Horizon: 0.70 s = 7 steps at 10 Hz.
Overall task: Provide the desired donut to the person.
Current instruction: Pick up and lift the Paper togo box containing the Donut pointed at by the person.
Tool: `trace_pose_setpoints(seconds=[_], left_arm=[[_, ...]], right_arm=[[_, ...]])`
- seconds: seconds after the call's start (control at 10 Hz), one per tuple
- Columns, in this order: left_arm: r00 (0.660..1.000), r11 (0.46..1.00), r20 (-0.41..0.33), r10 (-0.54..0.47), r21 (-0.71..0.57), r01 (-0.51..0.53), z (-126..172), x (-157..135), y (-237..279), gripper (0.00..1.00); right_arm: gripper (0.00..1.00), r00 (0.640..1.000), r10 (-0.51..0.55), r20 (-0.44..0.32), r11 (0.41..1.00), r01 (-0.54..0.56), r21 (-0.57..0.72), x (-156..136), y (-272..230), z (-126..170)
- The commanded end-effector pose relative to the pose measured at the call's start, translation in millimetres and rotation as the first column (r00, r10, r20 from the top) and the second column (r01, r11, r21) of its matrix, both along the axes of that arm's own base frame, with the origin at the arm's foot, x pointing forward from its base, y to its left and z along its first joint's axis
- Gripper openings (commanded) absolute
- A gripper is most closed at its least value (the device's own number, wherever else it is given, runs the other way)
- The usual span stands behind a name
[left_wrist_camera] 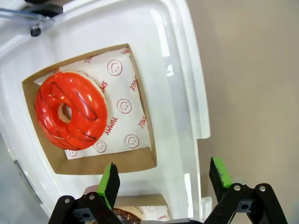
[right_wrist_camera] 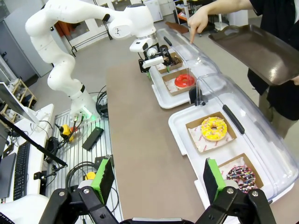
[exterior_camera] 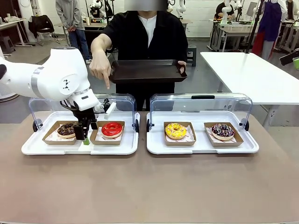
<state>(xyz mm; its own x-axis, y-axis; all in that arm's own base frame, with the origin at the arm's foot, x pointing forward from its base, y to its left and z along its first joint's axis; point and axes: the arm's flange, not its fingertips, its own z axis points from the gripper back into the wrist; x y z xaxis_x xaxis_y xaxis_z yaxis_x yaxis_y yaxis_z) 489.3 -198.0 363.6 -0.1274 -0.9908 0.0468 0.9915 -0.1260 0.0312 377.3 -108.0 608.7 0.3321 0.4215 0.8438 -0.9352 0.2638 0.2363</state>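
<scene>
In the front view the left tool [exterior_camera: 85, 137] hangs between the chocolate donut [exterior_camera: 67, 129] and the red donut [exterior_camera: 112, 128], with the person's hand [exterior_camera: 99, 70] pointing down above them. Its wrist view shows the jaws apart. The right tool [right_wrist_camera: 156, 175], also apart, is high over the edge of the bench [right_wrist_camera: 140, 140].

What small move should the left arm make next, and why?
Probably slide the open left end effector onto the wall of the cardboard tray under the red donut and lower: the person's hand seems to point at that donut, beside the end effector.
</scene>
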Motion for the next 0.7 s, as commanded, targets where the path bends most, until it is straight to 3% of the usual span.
trace_pose_setpoints(seconds=[0.0, 0.6], left_arm=[[0.999, 0.998, 0.012, 0.05, 0.034, -0.05, -9, 13, -9, 1.0], [0.997, 0.996, -0.002, 0.079, 0.034, -0.079, -27, 22, -16, 1.0]], right_arm=[[1.0, 1.0, 0.008, 0.006, 1.0, -0.008, 0.012, 0, 0, 1], [1.0, 1.0, 0.008, 0.006, 1.0, -0.008, 0.012, 0, 0, 1]])
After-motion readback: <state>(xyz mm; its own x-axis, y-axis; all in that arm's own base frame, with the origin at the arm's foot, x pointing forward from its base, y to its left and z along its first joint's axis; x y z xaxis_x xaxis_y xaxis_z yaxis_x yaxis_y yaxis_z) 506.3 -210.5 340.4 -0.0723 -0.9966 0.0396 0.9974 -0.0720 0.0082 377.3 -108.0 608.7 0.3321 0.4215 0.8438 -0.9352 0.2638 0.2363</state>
